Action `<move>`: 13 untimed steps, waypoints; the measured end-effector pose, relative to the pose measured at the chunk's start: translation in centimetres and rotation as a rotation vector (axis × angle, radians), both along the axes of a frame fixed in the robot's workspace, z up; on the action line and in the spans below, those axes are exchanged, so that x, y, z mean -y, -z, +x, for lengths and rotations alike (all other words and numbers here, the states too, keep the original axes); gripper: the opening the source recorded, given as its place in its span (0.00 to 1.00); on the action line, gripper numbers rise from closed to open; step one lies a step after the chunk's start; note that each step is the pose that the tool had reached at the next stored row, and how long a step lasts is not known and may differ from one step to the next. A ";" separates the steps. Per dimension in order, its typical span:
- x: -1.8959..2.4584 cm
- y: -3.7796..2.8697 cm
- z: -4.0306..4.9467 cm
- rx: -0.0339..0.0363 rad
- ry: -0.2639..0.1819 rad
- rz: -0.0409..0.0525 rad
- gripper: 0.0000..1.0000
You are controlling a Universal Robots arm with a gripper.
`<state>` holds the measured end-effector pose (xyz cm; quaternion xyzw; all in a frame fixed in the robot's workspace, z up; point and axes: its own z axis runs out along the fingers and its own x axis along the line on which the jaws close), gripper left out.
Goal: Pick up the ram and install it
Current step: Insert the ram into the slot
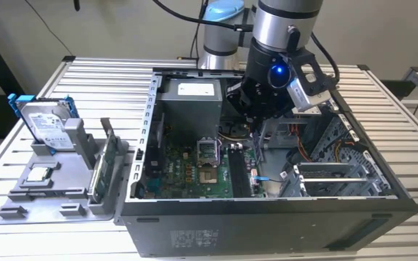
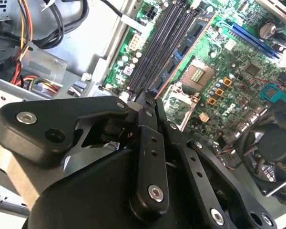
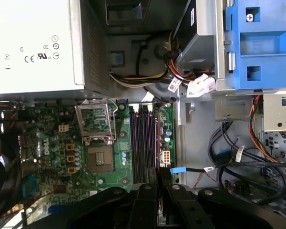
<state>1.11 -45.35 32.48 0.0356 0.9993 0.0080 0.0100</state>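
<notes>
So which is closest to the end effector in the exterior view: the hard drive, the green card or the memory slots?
1. Memory slots, right by the end effector, inside the case.
2. Green card, upright in the stand outside the case.
3. Hard drive, farthest, on the exterior view's left.

Green motherboard (image 3: 52, 143), black tool (image 2: 148, 98), perhaps purplish slots (image 3: 143, 143)

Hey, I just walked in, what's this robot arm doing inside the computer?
The arm's gripper hangs inside the open computer case, just over the long black memory slots. It is shut on a thin dark stick seen edge-on, which appears to be the ram. The stick is not yet seated in a slot. On the exterior view's left, a grey tray holds a hard drive and a green card.
</notes>
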 end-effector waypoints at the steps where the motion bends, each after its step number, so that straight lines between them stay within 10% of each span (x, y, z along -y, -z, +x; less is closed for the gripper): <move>1: -0.02 0.03 0.02 0.0000 0.000 0.0000 0.14; 13: -0.12 1.45 0.25 -0.0001 0.000 0.0039 0.14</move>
